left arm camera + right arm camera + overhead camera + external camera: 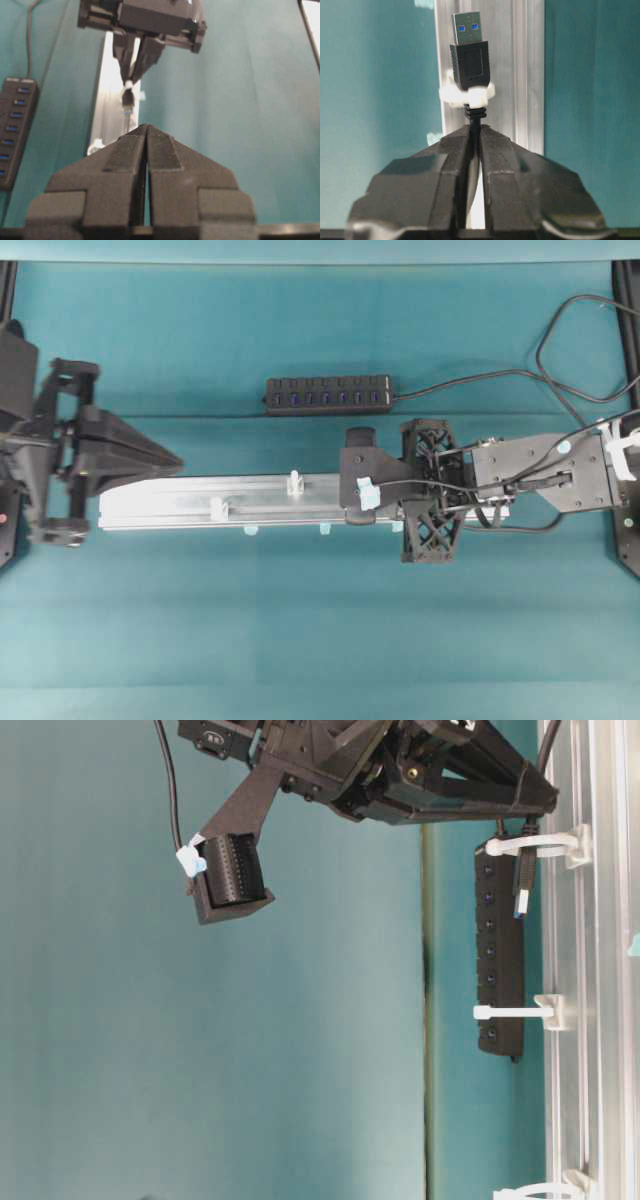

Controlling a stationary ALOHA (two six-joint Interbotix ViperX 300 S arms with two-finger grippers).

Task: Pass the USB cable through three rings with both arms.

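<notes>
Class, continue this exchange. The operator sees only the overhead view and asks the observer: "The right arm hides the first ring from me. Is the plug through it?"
Observer: Yes. The right wrist view shows the plug past the ring, which circles its back end.
Operator: Is the right end effector gripping?
Observer: The right end effector is shut on the cable just behind the ring.
Operator: And the left one?
Observer: The left end effector points at the plug, jaws nearly touching, nothing between them.
</notes>
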